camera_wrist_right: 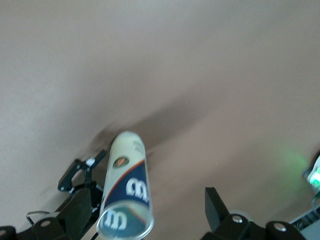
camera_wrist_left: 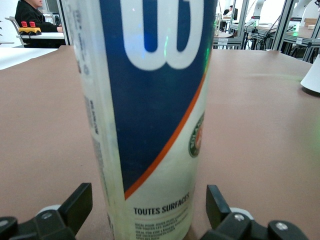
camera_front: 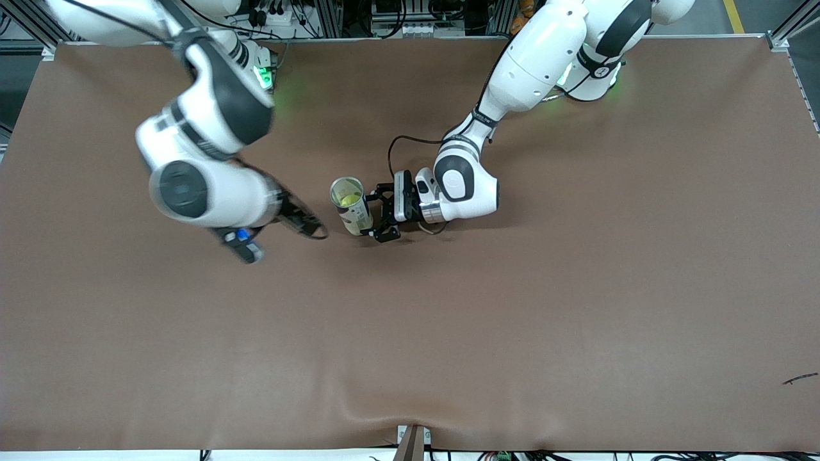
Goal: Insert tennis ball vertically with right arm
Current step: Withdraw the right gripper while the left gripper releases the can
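Left gripper [camera_front: 375, 214] open around upright ball can [camera_front: 351, 206], ball [camera_front: 346, 198] inside; right gripper [camera_wrist_right: 150, 215] open, empty, above table [camera_front: 576, 288].

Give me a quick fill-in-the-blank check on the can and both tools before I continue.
1. The tennis can stands ____ on the table.
2. The ____ tool has an open finger on each side of the can, low down.
3. The right tool, over the table toward the right arm's end from the can, is open and holds ____.
4. Inside the can's open top lies a yellow-green ____.

Missing words: upright; left; nothing; ball.
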Controlling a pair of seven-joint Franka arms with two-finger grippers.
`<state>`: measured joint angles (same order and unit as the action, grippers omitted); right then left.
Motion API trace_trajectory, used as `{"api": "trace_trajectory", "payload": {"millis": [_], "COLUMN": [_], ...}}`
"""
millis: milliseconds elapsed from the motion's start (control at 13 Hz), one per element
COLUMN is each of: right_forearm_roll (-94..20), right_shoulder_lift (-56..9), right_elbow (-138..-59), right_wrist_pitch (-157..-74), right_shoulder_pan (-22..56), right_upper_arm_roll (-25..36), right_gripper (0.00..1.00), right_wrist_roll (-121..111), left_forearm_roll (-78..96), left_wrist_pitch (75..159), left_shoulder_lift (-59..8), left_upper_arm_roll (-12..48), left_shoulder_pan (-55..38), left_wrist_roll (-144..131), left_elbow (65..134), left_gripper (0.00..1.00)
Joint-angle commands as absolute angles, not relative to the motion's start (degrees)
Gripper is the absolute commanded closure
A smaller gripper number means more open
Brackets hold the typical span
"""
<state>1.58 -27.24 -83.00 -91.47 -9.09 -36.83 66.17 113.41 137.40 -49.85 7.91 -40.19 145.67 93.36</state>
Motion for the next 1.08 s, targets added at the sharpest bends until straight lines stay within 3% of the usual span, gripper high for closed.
{"api": "trace_trajectory", "payload": {"millis": [0,308,385,615,692,1000], "right_forearm_roll": [1.85,2.29,2.29,1.32,1.23,1.23], "right_shoulder_lift": [-24.18,-22.16,-20.76,-17.41,-16.88,-11.8], "right_elbow": [-84.2,-84.2,-84.29,-84.37,-84.55,-87.17], "right_wrist_pitch": [-90.44,-89.56,-89.65,-89.74,-89.82,-89.47], "right_shoulder_pan": [-13.87,-16.35,-14.96,0.21,2.35,-1.31], "right_upper_arm_roll": [-37.44,-34.12,-30.36,-9.13,-5.14,-4.05], "right_gripper": [0.0,0.0,0.0,0.0,0.0,0.0], "right_wrist_roll": [55.59,41.61,36.79,24.82,21.39,10.84], "left_forearm_roll": [114.96,114.35,113.91,110.59,107.61,92.07], "left_wrist_pitch": [137.73,137.11,136.94,136.14,135.01,128.51], "left_shoulder_lift": [-46.51,-39.57,-38.07,-33.58,-33.23,-32.87], "left_upper_arm_roll": [8.17,8.17,8.17,8.17,8.17,8.09], "left_shoulder_pan": [-39.29,-37.71,-36.92,-34.64,-33.41,-25.34], "left_wrist_roll": [147.3,146.69,146.43,145.9,144.77,137.48], "left_elbow": [97.19,105.62,107.38,113.1,113.46,113.73], "left_gripper": [0.0,0.0,0.0,0.0,0.0,0.0]}}
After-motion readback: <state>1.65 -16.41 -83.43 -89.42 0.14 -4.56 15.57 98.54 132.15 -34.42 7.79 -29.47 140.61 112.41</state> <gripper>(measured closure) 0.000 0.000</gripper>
